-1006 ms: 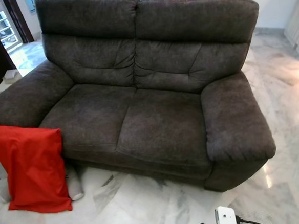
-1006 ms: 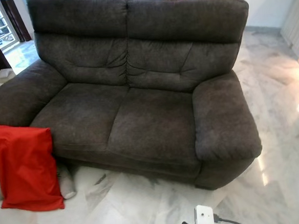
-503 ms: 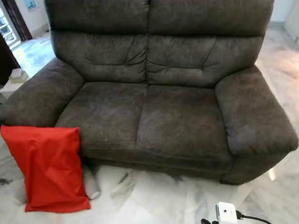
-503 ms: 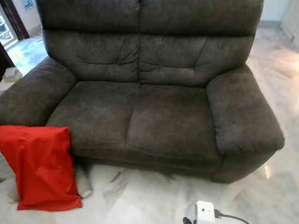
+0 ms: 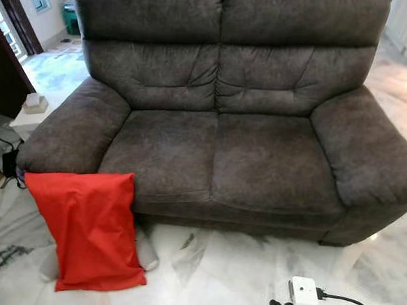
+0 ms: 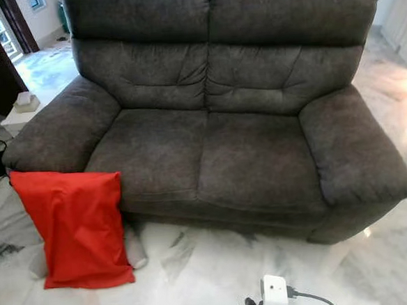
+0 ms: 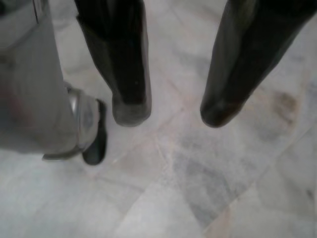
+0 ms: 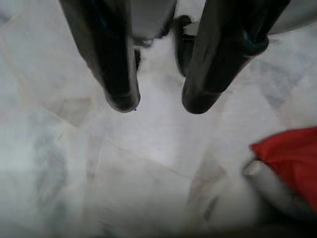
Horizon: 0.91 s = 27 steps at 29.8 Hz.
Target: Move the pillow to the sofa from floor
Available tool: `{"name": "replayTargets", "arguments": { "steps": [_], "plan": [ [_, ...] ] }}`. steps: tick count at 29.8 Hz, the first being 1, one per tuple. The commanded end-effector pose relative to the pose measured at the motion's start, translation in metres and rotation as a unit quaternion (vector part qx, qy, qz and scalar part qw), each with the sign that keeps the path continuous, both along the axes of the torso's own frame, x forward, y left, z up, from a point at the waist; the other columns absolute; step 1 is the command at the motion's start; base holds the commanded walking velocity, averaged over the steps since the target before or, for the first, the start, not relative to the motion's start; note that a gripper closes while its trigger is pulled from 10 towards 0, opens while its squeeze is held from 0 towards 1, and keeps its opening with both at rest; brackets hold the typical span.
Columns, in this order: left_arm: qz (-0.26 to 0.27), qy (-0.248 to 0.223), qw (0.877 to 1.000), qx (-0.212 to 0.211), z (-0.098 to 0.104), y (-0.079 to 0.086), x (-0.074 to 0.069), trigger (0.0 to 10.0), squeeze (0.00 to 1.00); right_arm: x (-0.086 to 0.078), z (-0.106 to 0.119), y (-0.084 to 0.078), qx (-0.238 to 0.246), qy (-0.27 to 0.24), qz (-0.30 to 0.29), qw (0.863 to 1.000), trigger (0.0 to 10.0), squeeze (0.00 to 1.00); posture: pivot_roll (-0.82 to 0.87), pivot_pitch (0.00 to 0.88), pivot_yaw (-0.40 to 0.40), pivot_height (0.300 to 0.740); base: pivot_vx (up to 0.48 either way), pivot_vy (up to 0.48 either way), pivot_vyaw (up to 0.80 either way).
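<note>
The red fabric pillow (image 5: 89, 229) stood on the white marble floor (image 5: 219, 277), leaning against the front of the dark grey two-seat fabric sofa (image 5: 222, 116), directly below the sofa arm on the robot's left. A grey cushion-like object (image 5: 146, 251) lay on the floor beside the sofa base, partly hidden behind the pillow. The white camera with a black cable (image 5: 304, 293) on the right gripper was held in front of the sofa, well apart from it. A small white side table (image 5: 30, 121) carrying a small box stood beside the same sofa arm.

The left gripper (image 7: 171, 111) pointed down at bare floor, jaws apart and empty. The right gripper (image 8: 158, 104) also pointed at the floor, jaws apart and empty, well in front of the sofa.
</note>
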State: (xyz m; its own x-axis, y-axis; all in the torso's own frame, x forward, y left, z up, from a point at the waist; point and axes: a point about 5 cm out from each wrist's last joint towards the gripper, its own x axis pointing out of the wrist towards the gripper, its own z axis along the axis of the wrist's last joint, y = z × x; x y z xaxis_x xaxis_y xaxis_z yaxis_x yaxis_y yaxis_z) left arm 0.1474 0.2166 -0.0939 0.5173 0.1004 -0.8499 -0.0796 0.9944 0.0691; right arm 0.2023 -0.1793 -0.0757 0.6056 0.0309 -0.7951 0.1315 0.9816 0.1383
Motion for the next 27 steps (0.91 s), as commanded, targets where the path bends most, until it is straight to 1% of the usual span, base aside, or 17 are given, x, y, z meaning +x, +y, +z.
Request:
{"name": "replayTargets", "arguments": {
  "steps": [1, 14, 27],
  "plan": [
    [0.006, 0.011, 1.0, 0.004, -0.0015, 0.0062, -0.007, 10.0, 0.0, 0.0011, 0.0003, 0.0036, 0.0, -0.003, -0.001, 1.0, 10.0, 0.0, 0.04, 0.106, 0.014, 0.74, 0.0, 0.398, 0.0],
    [0.006, 0.009, 1.0, 0.005, -0.0007, 0.0068, -0.0051, 10.0, 0.0, 0.0016, 0.0004, 0.0042, 0.001, -0.003, 0.002, 1.0, 10.0, 0.0, 0.04, 0.105, 0.016, 0.74, 0.0, 0.399, 0.0],
    [0.006, 0.012, 1.0, 0.005, -0.0011, 0.0079, -0.0069, 10.0, 0.0, 0.0015, 0.0004, 0.005, 0.007, -0.005, 0.003, 1.0, 10.0, 0.0, 0.04, 0.106, 0.016, 0.74, 0.0, 0.397, 0.0]
  ]
}}
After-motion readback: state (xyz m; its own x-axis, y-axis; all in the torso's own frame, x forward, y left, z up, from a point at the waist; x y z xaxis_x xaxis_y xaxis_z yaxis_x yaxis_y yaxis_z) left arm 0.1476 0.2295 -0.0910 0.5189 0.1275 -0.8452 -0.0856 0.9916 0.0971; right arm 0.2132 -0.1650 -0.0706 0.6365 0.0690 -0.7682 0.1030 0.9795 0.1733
